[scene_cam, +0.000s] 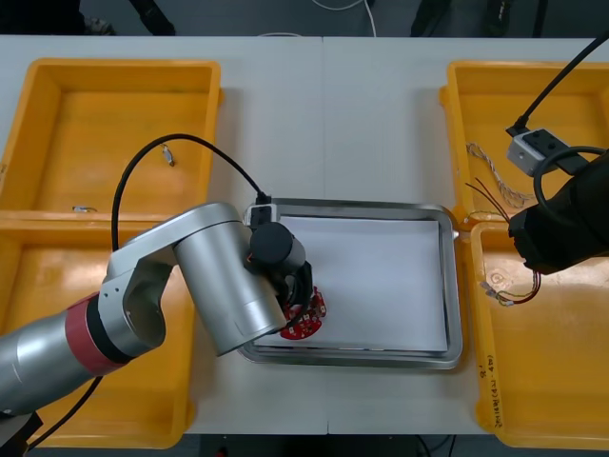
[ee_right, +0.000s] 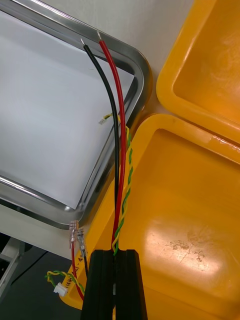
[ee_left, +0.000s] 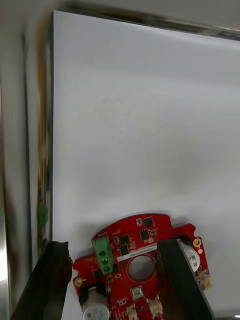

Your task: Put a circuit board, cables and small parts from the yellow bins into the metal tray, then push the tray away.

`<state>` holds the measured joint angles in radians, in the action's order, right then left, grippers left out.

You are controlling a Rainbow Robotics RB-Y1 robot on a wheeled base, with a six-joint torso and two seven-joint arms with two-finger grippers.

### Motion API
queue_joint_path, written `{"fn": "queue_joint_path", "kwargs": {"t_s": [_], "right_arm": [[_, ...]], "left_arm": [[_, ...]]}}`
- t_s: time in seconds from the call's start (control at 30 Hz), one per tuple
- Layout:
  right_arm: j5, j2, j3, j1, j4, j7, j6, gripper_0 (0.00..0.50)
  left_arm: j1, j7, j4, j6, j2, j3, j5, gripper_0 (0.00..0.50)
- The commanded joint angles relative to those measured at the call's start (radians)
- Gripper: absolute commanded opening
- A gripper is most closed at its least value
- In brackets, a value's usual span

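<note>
Front view: circuit board [scene_cam: 304, 321] inside metal tray [scene_cam: 455, 295]

Tabletop [scene_cam: 381, 114]: tray [scene_cam: 455, 286] at centre, two bins on each side.
Left far bin [scene_cam: 38, 105]: two small metal parts [scene_cam: 168, 152], well apart.
Left near bin [scene_cam: 38, 286]: just before the far one.
Tray, near left corner: board [scene_cam: 306, 322] lying flat, left gripper [ee_left: 111, 244] above it with fingers apart.
Right far bin [scene_cam: 476, 95]: loose cables [scene_cam: 495, 190].
Right near bin [scene_cam: 571, 381]: right gripper [ee_right: 116, 252] over its tray-side edge, fingers clamped on cables [ee_right: 120, 150] that point toward the tray.
</note>
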<state>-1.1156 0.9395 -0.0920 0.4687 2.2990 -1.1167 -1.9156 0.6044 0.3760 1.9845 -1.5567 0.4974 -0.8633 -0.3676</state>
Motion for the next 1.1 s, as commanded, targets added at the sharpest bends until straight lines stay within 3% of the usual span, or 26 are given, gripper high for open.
{"fn": "queue_joint_path", "kwargs": {"t_s": [0.03,0.27,0.53,0.73,0.9,1.1], "right_arm": [[-0.006,-0.011,-0.006,0.011,0.026,-0.028,-0.004,0.000],[-0.007,-0.011,-0.006,0.013,0.026,-0.029,-0.004,0.000],[-0.015,-0.014,-0.014,0.013,0.043,-0.041,-0.004,0.000],[-0.015,-0.030,-0.092,0.065,0.043,-0.055,-0.004,0.000],[0.010,-0.070,-0.178,0.111,0.043,-0.068,-0.004,0.000],[0.065,-0.117,-0.278,0.172,0.043,-0.084,-0.004,0.000]], "left_arm": [[0.077,-0.058,0.050,-0.062,-0.002,0.075,-0.080,0.500],[0.132,-0.045,0.050,-0.097,0.046,0.155,-0.200,0.500],[0.192,-0.014,0.050,-0.132,0.145,0.262,-0.359,0.500],[0.218,0.060,0.046,-0.198,0.207,0.340,-0.450,0.500],[0.225,0.161,0.005,-0.238,0.268,0.454,-0.568,0.500],[0.268,0.251,-0.078,-0.260,0.328,0.500,-0.637,0.500]]}}
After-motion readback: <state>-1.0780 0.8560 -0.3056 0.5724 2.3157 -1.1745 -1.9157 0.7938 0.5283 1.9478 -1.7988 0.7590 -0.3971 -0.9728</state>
